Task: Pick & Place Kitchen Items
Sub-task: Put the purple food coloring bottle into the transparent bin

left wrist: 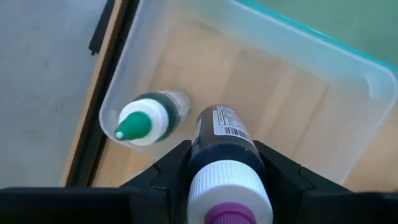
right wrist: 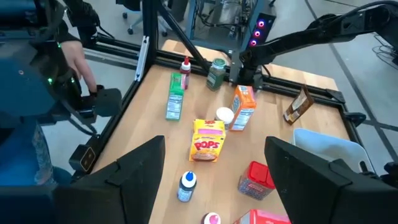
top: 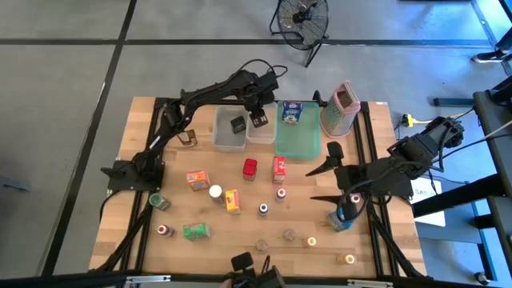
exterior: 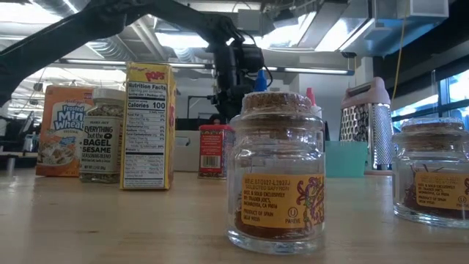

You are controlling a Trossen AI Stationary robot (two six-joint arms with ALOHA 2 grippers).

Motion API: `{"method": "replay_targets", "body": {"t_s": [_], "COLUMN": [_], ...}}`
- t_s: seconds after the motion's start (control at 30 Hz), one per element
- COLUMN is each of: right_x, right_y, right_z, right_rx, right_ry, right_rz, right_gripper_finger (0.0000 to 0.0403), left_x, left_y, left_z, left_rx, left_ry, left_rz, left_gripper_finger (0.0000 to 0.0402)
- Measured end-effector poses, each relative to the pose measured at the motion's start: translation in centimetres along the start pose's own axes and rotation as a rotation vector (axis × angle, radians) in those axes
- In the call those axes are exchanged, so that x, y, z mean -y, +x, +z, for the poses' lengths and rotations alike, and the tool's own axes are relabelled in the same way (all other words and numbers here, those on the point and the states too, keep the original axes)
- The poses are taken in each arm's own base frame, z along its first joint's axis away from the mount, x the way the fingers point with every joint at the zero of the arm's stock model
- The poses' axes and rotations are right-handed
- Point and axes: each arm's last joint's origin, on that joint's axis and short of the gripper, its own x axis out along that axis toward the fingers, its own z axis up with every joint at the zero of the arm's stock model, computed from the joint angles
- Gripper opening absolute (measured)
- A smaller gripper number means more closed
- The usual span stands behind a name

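Overhead, table-level and two wrist views

The left claw [top: 247,122] is hanging over the clear tubs [top: 230,132]; small groceries [top: 232,200] are lying scattered across the tabletop [top: 136,120].

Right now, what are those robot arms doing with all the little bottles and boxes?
They are sorting kitchen items. The left gripper holds a small dark bottle with a purple-tipped white cap over a clear tub at the back of the table. A green-capped bottle already lies inside. The right gripper hangs open above the table's right side, holding nothing. Many boxes and jars, like the yellow Pops box, are not yet put away.
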Motion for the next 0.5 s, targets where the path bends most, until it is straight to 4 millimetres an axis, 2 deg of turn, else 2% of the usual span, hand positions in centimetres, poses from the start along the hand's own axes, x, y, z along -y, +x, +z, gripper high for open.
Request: {"method": "replay_targets", "body": {"t_s": [0.5], "right_x": [0.12], "right_y": [0.0], "right_z": [0.01], "right_rx": [0.0], "right_ry": [0.016], "right_rz": [0.007], "right_gripper_finger": [0.0279], "left_x": [-0.25], "left_y": [0.03], "left_z": [-0.14], "left_rx": [-0.018], "left_ry": [-0.04], "left_rz": [0.049], "left_gripper_finger": [0.0143]}}
